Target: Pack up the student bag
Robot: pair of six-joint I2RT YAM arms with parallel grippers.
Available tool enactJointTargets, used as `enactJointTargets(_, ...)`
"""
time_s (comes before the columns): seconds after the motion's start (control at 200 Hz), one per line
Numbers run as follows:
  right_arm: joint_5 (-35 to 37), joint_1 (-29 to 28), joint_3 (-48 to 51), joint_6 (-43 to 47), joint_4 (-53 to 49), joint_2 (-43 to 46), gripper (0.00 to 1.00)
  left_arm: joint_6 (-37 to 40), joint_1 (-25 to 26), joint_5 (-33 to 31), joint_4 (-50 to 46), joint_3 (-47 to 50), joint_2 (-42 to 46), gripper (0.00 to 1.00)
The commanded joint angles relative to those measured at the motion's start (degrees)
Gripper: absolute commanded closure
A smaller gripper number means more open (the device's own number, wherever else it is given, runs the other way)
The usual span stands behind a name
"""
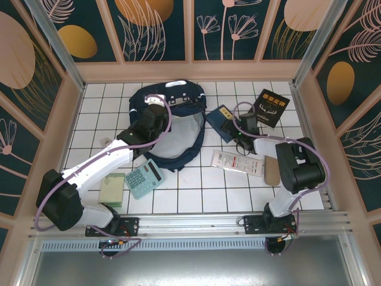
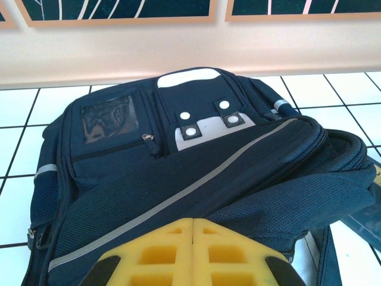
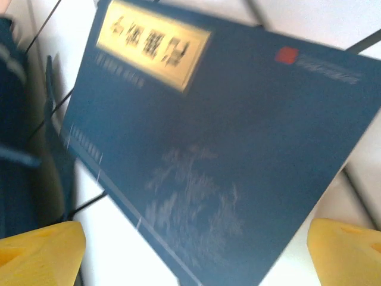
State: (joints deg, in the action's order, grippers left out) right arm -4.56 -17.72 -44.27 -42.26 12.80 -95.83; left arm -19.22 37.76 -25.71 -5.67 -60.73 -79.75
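The student bag (image 1: 178,104) is a navy backpack lying at the back centre of the tiled table, its mouth gaping towards me with light grey lining (image 1: 172,140) showing. My left gripper (image 1: 156,114) is at the bag's upper flap. In the left wrist view its yellow fingers (image 2: 194,226) are pressed together on the striped flap fabric of the bag (image 2: 178,149). My right gripper (image 1: 241,128) hovers open just over a flat blue booklet (image 1: 221,122) to the right of the bag. In the right wrist view the booklet (image 3: 226,131) lies between that gripper's (image 3: 193,256) spread fingers, untouched.
A black book (image 1: 272,107) lies at the back right. A white packet (image 1: 237,162) and a brown oval object (image 1: 272,171) sit near the right arm. A teal calculator (image 1: 144,177) and a pale green pad (image 1: 112,189) lie front left. Wooden walls (image 1: 190,70) enclose the table.
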Motion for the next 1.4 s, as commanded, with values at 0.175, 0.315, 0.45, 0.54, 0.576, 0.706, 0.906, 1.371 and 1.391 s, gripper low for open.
enactJointTargets(0.175, 9.9, -2.1, -1.0, 7.1, -5.5, 9.9, 0.04, -1.0, -0.8, -2.4, 3.3, 0.0, -1.5, 1.00)
enactJointTargets(0.315, 8.8, 0.9, -4.1, 9.5, -5.9, 6.8, 0.06, -2.1, -0.9, -6.7, 0.8, -0.5, -3.0, 1.00)
enactJointTargets(0.45, 7.3, 2.9, -6.9, 10.9, -3.8, 2.9, 0.09, -3.5, -0.9, -13.8, -2.0, -0.1, -3.5, 1.00)
enactJointTargets(0.54, 5.7, 4.5, -9.8, 11.2, -3.8, -1.1, 0.15, -4.4, -0.9, -17.8, -4.7, -0.6, -4.5, 1.00)
enactJointTargets(0.576, 5.7, 5.0, -10.9, 11.2, -3.9, -2.4, 0.17, -5.1, -0.9, -20.0, -6.0, -1.0, -5.0, 1.00)
enactJointTargets(0.706, 3.5, 6.5, -13.1, 10.8, -3.7, -6.0, 0.17, -6.3, -1.0, -21.8, -9.3, -2.5, -7.4, 1.00)
enactJointTargets(0.906, 2.9, 7.2, -14.7, 11.5, -4.7, -9.7, 0.18, -6.5, -1.0, -8.6, -6.3, -2.3, -6.6, 0.81)
enactJointTargets(1.371, -2.4, 6.6, -11.1, 9.7, -2.2, -11.1, 0.28, -17.1, 0.1, 14.6, 5.1, -0.5, -3.2, 0.52)
enactJointTargets(1.391, -2.5, 6.4, -10.8, 9.6, -2.2, -10.8, 0.29, -17.6, 0.4, 15.2, 5.8, -0.4, -3.9, 0.52)
